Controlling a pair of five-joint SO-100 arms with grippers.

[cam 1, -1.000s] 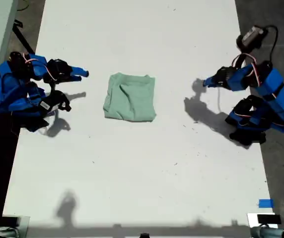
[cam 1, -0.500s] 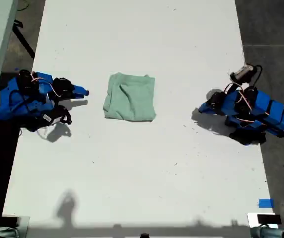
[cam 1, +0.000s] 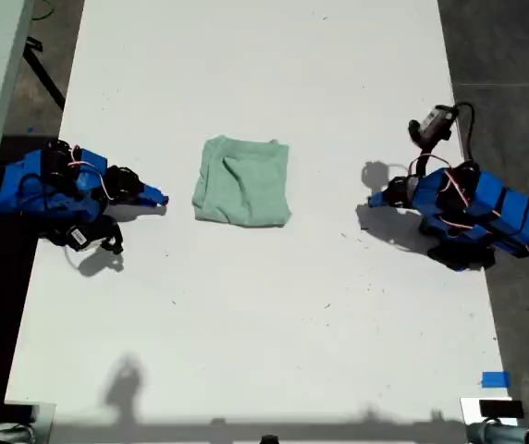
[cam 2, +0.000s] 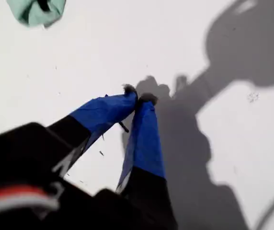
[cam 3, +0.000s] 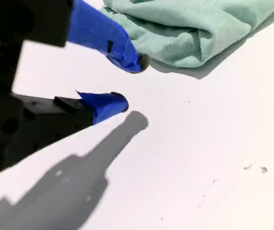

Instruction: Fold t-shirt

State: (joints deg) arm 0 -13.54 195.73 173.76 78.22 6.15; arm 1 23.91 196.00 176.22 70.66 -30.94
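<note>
The white table (cam 1: 264, 351) filled the exterior view; the t-shirt (cam 1: 242, 180), a folded square, lay above centre. My second gripper (cam 3: 127, 81), near it, gaped empty; my first gripper (cam 2: 138, 99), well apart, was pinched closed on nothing. Any nudge from the nearer jaws might have undone the fold.

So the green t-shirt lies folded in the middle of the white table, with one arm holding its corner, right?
Not quite: no arm holds it. The t-shirt lies folded in the middle of the white table, but the exterior view shows my first gripper and my second gripper both apart from it, one on each side.
</note>
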